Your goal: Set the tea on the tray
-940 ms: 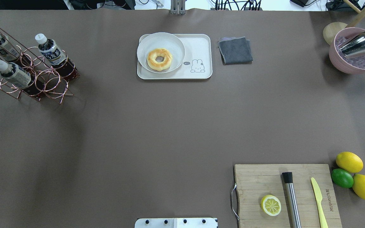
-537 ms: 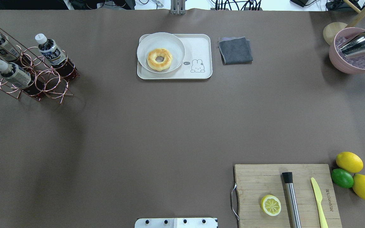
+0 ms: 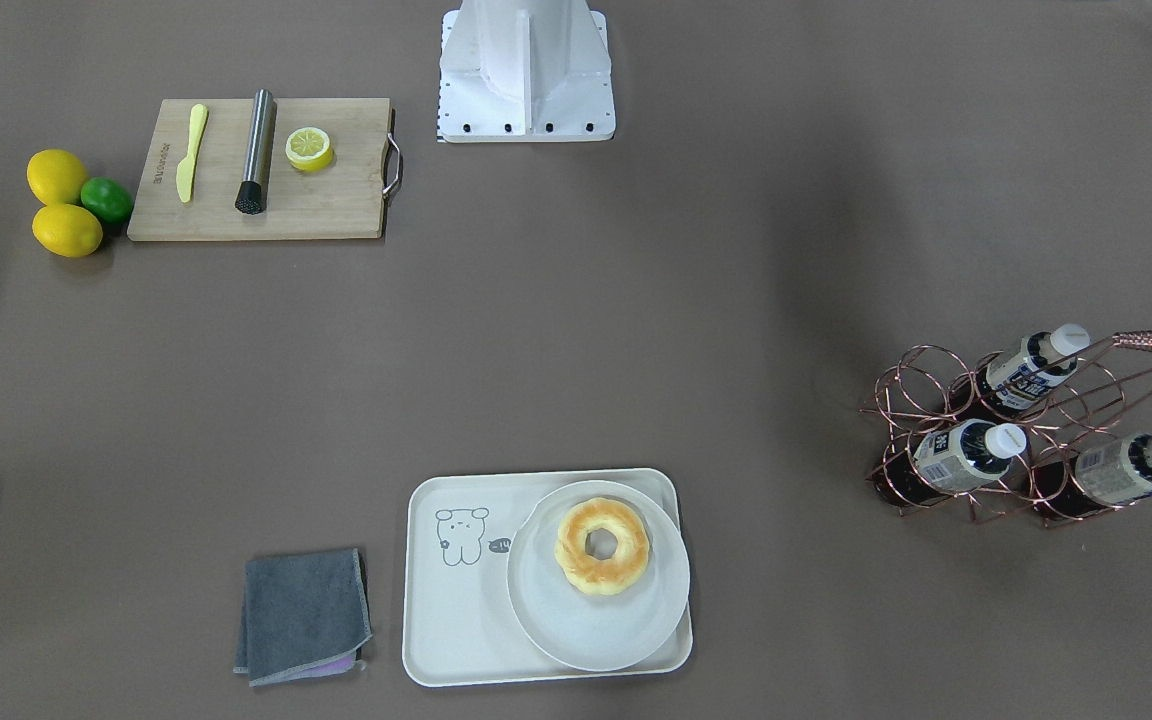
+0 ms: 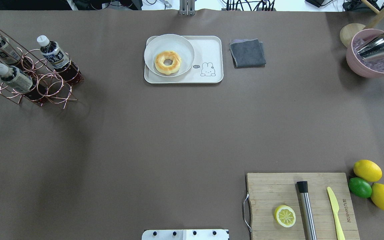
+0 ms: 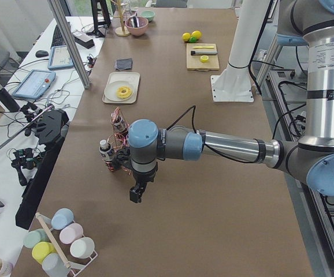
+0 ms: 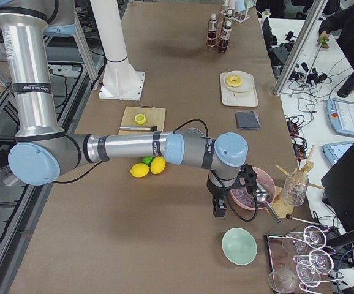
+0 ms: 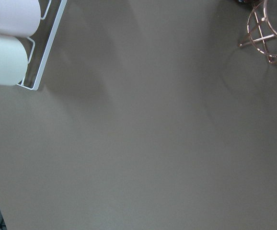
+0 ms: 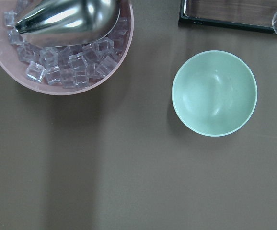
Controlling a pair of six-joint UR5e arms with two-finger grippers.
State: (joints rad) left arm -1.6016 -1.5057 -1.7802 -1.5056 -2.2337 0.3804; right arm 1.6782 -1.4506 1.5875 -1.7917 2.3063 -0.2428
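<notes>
Overhead exterior view shows three small clear plastic bottles of dark red-brown tea (image 4: 53,55) with white caps. They sit in the rings of a copper wire rack (image 4: 50,88) at the far left of the table. None is on the cream-white tray with the little animal drawing (image 4: 208,46) yet. The tray is well apart from the rack, over by a folded grey cloth (image 4: 247,53).

The left gripper (image 5: 136,193) hangs just beside the rack, with nothing in it. The right gripper (image 6: 218,207) hangs far away, near a pink bowl of ice (image 6: 245,195). Both show only in the side views, so I cannot tell if their fingers are apart or together.

I think three things could go wrong:

- **The rack:** The wire rings hug each bottle. A pull that is not straight up could catch the wire and drag or tip the whole rack.
- **The other bottles:** They stand close together, so wide fingers could bump them.
- **The tray:** A round white plate (image 4: 182,46) with a golden ring donut (image 4: 168,62) fills much of it. Only the side with the drawing is bare. A tall thin bottle set down on the rim or the plate edge would likely fall over.
</notes>
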